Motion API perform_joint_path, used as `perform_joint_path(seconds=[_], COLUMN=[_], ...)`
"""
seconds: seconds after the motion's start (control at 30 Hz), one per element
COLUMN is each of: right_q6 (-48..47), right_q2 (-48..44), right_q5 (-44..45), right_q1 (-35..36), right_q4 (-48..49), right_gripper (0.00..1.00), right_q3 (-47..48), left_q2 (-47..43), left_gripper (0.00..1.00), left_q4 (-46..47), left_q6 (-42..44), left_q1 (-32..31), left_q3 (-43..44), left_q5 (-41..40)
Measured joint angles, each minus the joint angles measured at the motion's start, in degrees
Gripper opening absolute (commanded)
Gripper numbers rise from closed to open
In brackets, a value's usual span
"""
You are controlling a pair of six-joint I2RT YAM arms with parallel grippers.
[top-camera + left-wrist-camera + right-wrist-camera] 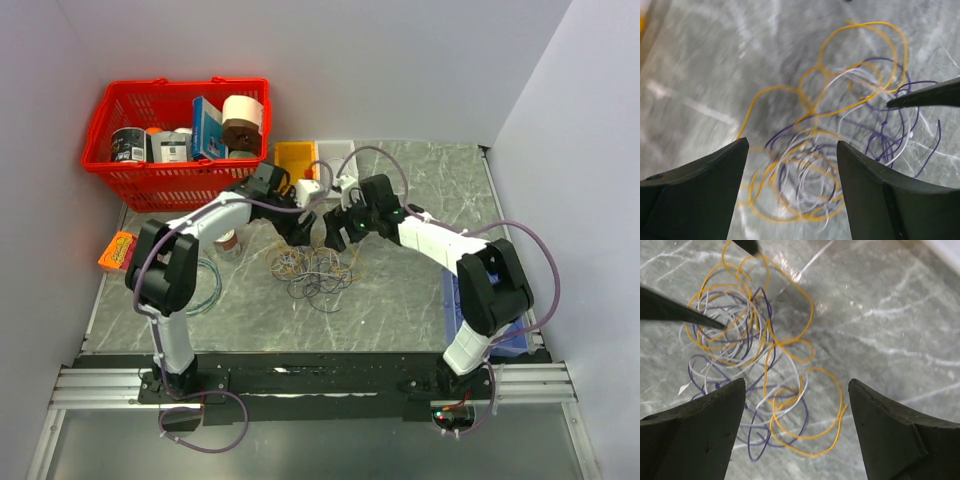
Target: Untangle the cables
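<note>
Red basket [175, 140] of packaged goods at far left of the marble table [400, 310], teal coiled hoop [205, 285] by the left arm, blue bin [451, 305] by the right arm, all apart from the heap. The cables [315, 270], a yellow-orange, purple and pale tangle, lie flat mid-table right under both claws, which nearly meet above them. Left gripper [792, 145] and right gripper [797, 385] both have jaws wide apart and grip nothing, wires showing on the table below each gap.
</note>
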Motion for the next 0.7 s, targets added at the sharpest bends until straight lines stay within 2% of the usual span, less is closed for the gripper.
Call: perform_joint_path(seconds=[0.13,0.2,0.37,0.47,0.5,0.53,0.57,0.6,0.7], right_q6=[1.77,2.54,3.39,3.56,3.58,3.65,3.78,3.87,4.48], right_q2=[-2.75,-3.41,-3.80,-3.91,-4.00,-4.09,-4.20,-4.22,-4.24], right_q5=[-0.90,-1.18,-1.16,-1.16,-1.16,-1.18,-1.18,-1.22,-1.99], right_q1=[-1.36,-2.23,-3.19,-3.21,-3.32,-3.39,-3.43,-3.45,-3.48], right_q4=[1.57,1.92,2.19,2.40,2.54,2.67,2.82,2.93,3.56], right_gripper=[0.90,0.90,0.90,0.90,0.90,0.90,0.90,0.89,0.90], right_q3=[-5.05,-7.04,-9.25,-9.25,-9.25,-9.25,-9.25,-9.25,-9.25], left_q2=[0.46,1.51,8.22,10.84,11.23,11.52,11.69,11.72,11.41], left_gripper=[0.74,0.66,0.58,0.46,0.31,0.22,0.06,0.01,0.01], left_q4=[3.56,4.02,2.93,1.77,1.20,0.59,0.02,-0.44,-1.36], left_q6=[2.58,3.21,3.17,3.08,3.10,2.93,2.69,2.47,1.25], left_q1=[-3.15,-3.91,-4.39,-4.39,-4.35,-4.33,-4.33,-4.33,-4.35], left_q3=[-1.46,-0.55,6.12,7.87,7.89,7.89,7.89,7.93,8.41], left_q5=[-0.04,-0.09,-1.25,-1.97,-2.21,-2.34,-2.40,-2.29,-0.70])
